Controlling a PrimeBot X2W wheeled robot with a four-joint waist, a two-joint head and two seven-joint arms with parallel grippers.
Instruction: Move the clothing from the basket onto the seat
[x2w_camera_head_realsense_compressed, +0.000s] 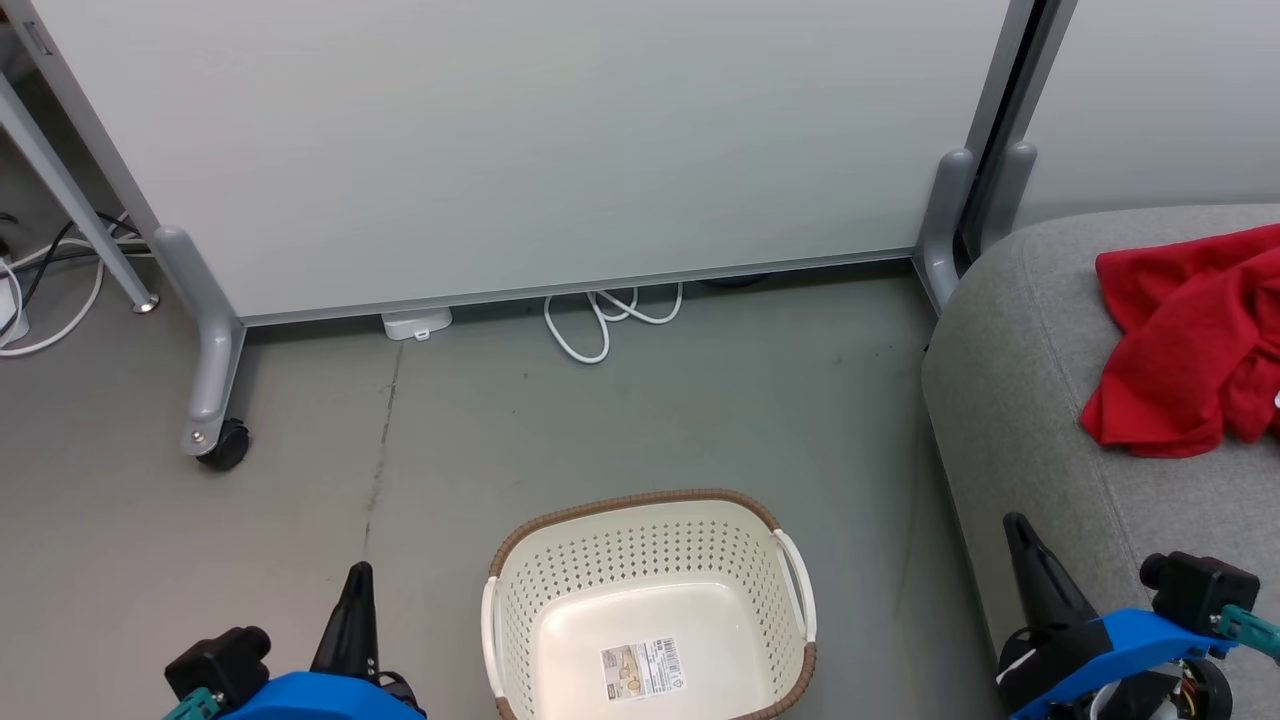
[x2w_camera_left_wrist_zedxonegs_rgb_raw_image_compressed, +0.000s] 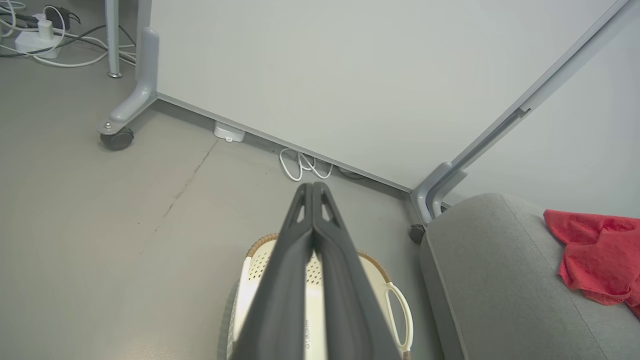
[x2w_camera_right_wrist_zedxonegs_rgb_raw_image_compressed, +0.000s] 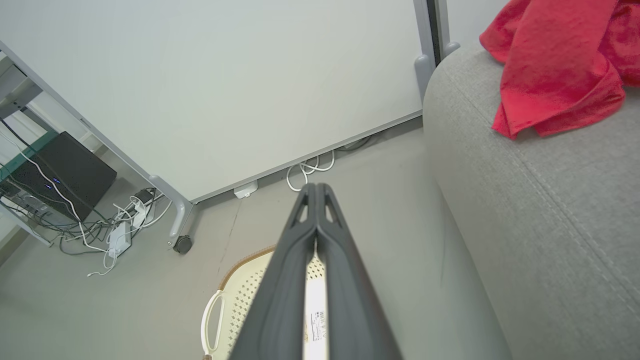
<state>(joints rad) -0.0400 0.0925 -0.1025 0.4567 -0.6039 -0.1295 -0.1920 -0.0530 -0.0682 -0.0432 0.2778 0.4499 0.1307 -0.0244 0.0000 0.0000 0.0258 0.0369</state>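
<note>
The cream perforated basket (x2w_camera_head_realsense_compressed: 650, 600) with a brown rim stands on the floor at the bottom centre, holding nothing but a barcode sticker (x2w_camera_head_realsense_compressed: 643, 668). Red clothing (x2w_camera_head_realsense_compressed: 1190, 340) lies crumpled on the light grey seat (x2w_camera_head_realsense_compressed: 1020, 400) at the right. My left gripper (x2w_camera_head_realsense_compressed: 357, 575) hangs shut to the left of the basket with nothing in it. Over the seat's front edge my right gripper (x2w_camera_head_realsense_compressed: 1018, 525) is shut too, with nothing held. The left wrist view has the shut fingers (x2w_camera_left_wrist_zedxonegs_rgb_raw_image_compressed: 312, 187) above the basket (x2w_camera_left_wrist_zedxonegs_rgb_raw_image_compressed: 400, 310). The right wrist view has the fingertips (x2w_camera_right_wrist_zedxonegs_rgb_raw_image_compressed: 316, 187) together, the clothing (x2w_camera_right_wrist_zedxonegs_rgb_raw_image_compressed: 555, 65) up right.
A pale partition panel (x2w_camera_head_realsense_compressed: 520, 150) on grey castor legs (x2w_camera_head_realsense_compressed: 215, 400) stands behind the basket. White cable loops (x2w_camera_head_realsense_compressed: 600, 320) lie at its foot, with more cables and a power strip (x2w_camera_right_wrist_zedxonegs_rgb_raw_image_compressed: 120, 237) at the far left. Grey floor lies between basket and panel.
</note>
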